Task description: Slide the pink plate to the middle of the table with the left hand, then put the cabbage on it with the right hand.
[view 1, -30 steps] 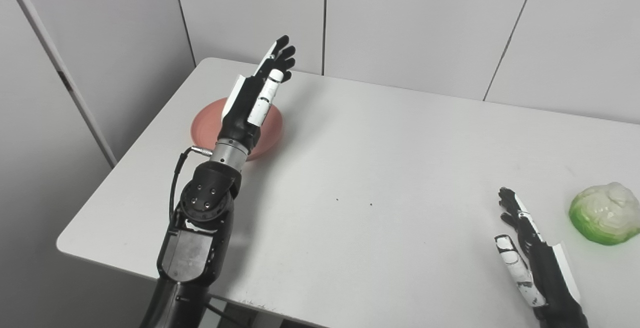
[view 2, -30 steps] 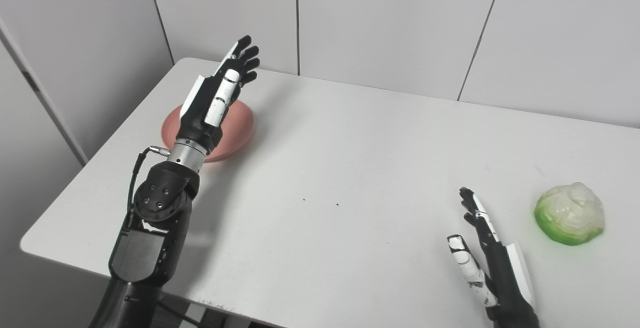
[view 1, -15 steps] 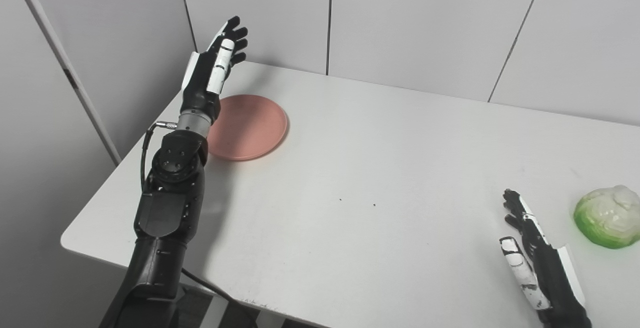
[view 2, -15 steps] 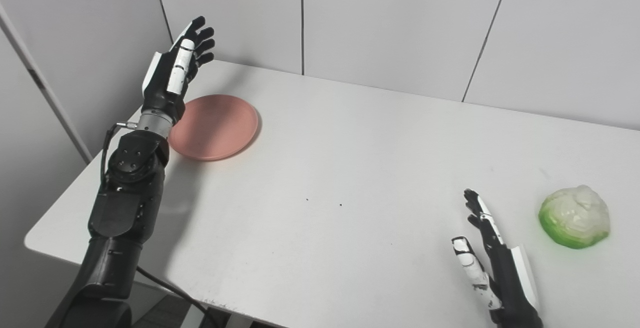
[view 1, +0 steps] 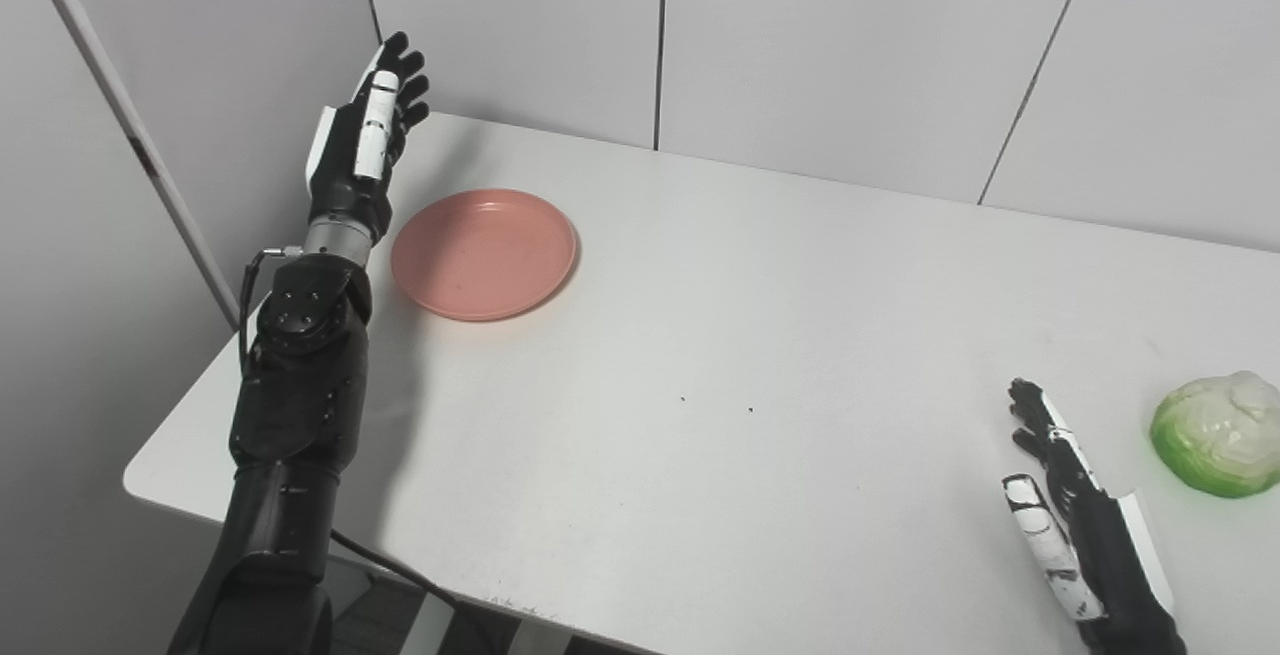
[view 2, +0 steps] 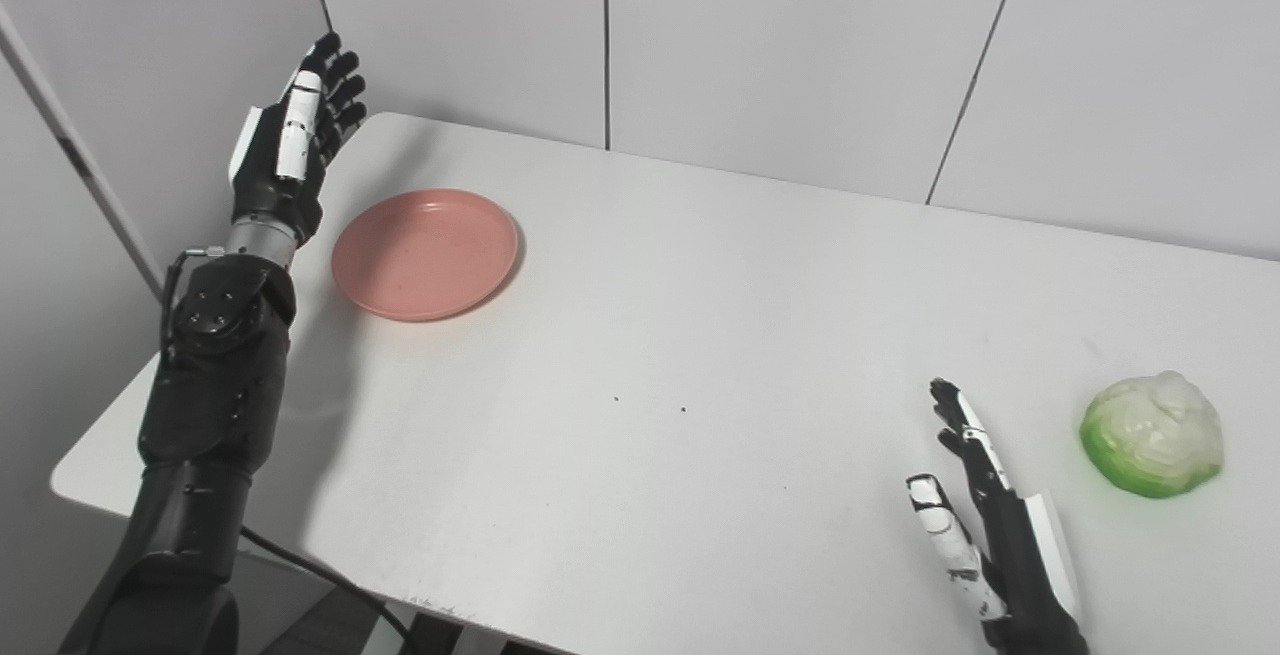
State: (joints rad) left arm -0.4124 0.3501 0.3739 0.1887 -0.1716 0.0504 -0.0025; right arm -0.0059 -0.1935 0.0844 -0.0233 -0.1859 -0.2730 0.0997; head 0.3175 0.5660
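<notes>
Lower the open, empty left hand (view 1: 362, 150) onto the table beside the nine o'clock rim of the shallow round pink plate (view 1: 484, 253), then push flat toward three o'clock, low and steady so no tipping. Round pale green cabbage (view 1: 1215, 432) at four o'clock, near the open, idle right hand (view 1: 1075, 525). Smooth white table (view 1: 760, 335), grey panelled walls (view 1: 830, 45) behind

Bare lab or test booth: plain white table (view 1: 760, 335), grey panelled partition walls (view 1: 830, 45).
</notes>
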